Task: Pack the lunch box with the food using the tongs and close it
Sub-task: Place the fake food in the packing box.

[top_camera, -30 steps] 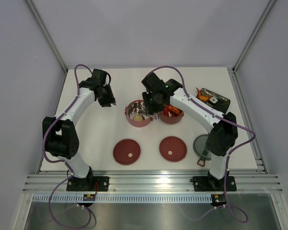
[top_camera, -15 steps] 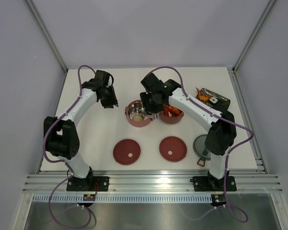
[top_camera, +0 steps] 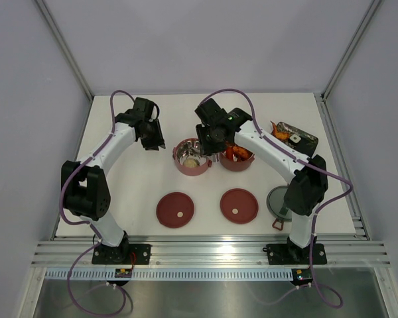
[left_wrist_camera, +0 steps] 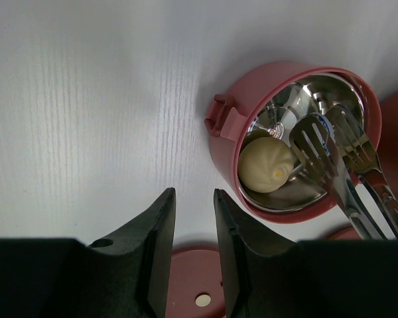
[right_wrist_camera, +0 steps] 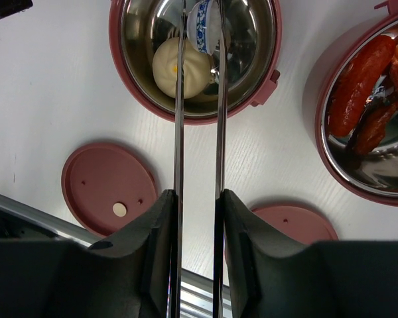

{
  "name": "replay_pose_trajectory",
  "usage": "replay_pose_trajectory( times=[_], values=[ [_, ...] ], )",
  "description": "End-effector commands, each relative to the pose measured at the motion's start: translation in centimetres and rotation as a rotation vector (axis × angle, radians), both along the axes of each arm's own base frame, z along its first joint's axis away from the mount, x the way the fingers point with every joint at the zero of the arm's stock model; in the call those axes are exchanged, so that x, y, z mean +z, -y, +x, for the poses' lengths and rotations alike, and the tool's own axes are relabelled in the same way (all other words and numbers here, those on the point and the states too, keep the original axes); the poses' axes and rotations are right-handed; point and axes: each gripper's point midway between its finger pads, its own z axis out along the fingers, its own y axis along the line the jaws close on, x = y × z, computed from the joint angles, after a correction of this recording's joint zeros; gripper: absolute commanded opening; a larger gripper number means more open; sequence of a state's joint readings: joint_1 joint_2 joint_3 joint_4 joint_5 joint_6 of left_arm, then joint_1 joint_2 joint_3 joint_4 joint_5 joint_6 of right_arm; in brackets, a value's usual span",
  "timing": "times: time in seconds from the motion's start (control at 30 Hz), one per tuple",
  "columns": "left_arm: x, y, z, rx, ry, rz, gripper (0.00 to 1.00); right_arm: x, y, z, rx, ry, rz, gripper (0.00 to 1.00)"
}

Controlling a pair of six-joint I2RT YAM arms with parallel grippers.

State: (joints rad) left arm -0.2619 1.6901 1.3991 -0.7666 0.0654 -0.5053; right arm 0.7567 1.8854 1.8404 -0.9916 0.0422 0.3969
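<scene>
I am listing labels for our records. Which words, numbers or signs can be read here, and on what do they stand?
None: no word, number or sign can be read in any view.
The blue marks inside the left bowl: a pattern, no letters to make out.
The lid and the tongs: plain.

The top camera looked down from above and behind the arm bases (top_camera: pixel 119 253), taking in the whole white table (top_camera: pixel 132 185); the left wrist camera hung close beside the bowl (left_wrist_camera: pixel 222 156) with the bun (left_wrist_camera: pixel 266 164), facing down at a slant. The right wrist camera looked down along the tongs (right_wrist_camera: pixel 178 132) at that bowl; all three views shared it.
</scene>
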Motion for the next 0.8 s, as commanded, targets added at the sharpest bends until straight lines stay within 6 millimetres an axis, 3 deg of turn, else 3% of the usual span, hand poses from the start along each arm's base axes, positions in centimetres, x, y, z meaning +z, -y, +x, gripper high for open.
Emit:
replay_pose_trajectory(
  times=[0.0, 0.2, 0.27, 0.43, 0.63, 0.77],
  values=[
    [0.9, 0.3, 0.9, -0.014, 0.036, -0.010, 0.33, 2.4, -0.9, 0.4, 0.013, 0.062, 0.050, 0.22],
    [0.9, 0.2, 0.9, -0.016, 0.037, -0.007, 0.33, 1.5, -1.1, 0.3, 0.019, 0.044, 0.042, 0.04],
    [0.7, 0.2, 0.9, -0.017, 0.033, -0.007, 0.33, 1.7, -1.0, 0.4, 0.011, 0.050, 0.043, 0.04],
    [0.5, 0.3, 0.8, -0.020, 0.028, -0.010, 0.33, 1.4, -0.6, 0.4, 0.008, 0.040, 0.019, 0.48],
    [0.6, 0.2, 0.7, -0.020, 0.030, -0.007, 0.33, 1.8, -0.5, 0.3, 0.003, 0.048, 0.023, 0.56],
    [0.6, 0.2, 0.7, -0.021, 0.031, -0.006, 0.33, 1.9, -0.6, 0.4, 0.004, 0.051, 0.025, 0.54]
  ],
)
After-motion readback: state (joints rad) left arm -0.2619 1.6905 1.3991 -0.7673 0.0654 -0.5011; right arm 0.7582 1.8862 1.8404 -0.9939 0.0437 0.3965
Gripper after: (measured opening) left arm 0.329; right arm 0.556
